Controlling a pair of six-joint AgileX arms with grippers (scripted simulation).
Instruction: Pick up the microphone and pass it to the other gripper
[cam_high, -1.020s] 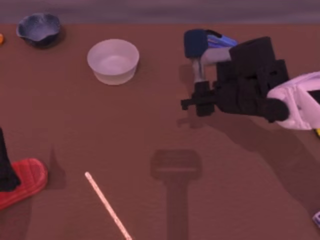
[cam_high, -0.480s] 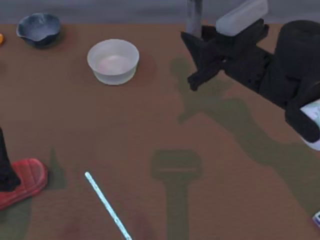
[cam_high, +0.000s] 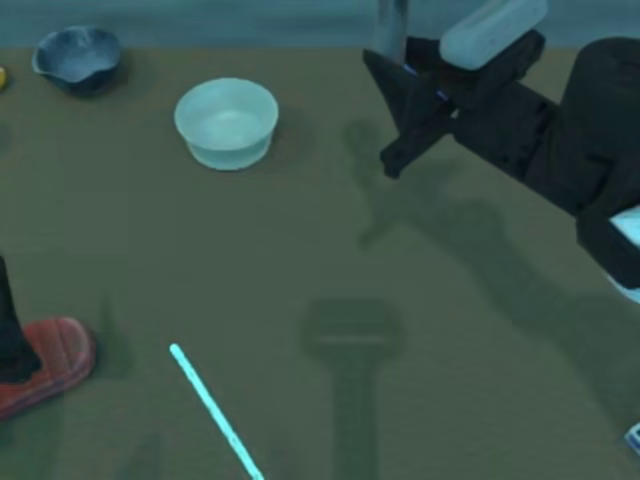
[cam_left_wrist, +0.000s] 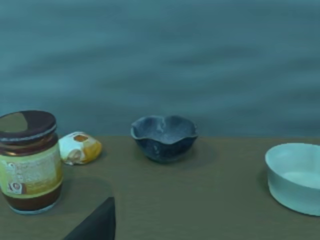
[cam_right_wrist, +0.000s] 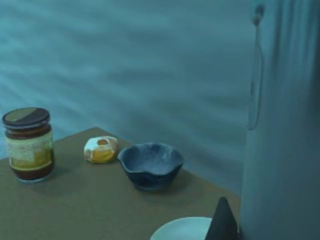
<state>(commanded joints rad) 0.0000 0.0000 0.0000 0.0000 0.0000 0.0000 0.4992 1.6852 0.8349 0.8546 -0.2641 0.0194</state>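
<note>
Only the slim grey handle of the microphone (cam_high: 390, 24) shows in the top view, running off the far edge above my right gripper (cam_high: 395, 100); the dark foam head is out of view. That gripper, black with a pale grey block (cam_high: 494, 30), hangs raised over the far right of the table, shut on the handle. In the right wrist view the handle (cam_right_wrist: 280, 130) fills one side as a tall grey column next to one fingertip (cam_right_wrist: 222, 220). My left arm (cam_high: 8, 320) stays parked at the left edge, with one finger (cam_left_wrist: 96, 224) showing far off-centre and nothing beside it.
A white bowl (cam_high: 227, 122) and a dark blue wavy bowl (cam_high: 78, 58) stand at the far left. A thin pale stick (cam_high: 215, 410) lies near the front, and a red shoe-like thing (cam_high: 48, 362) sits under the left arm. A jar (cam_left_wrist: 30, 160) and a bun (cam_left_wrist: 80, 147) stand beyond.
The right gripper has lifted the microphone off the table and swung it towards the far edge, so the head left the view. Over the last half second it barely moved.
</note>
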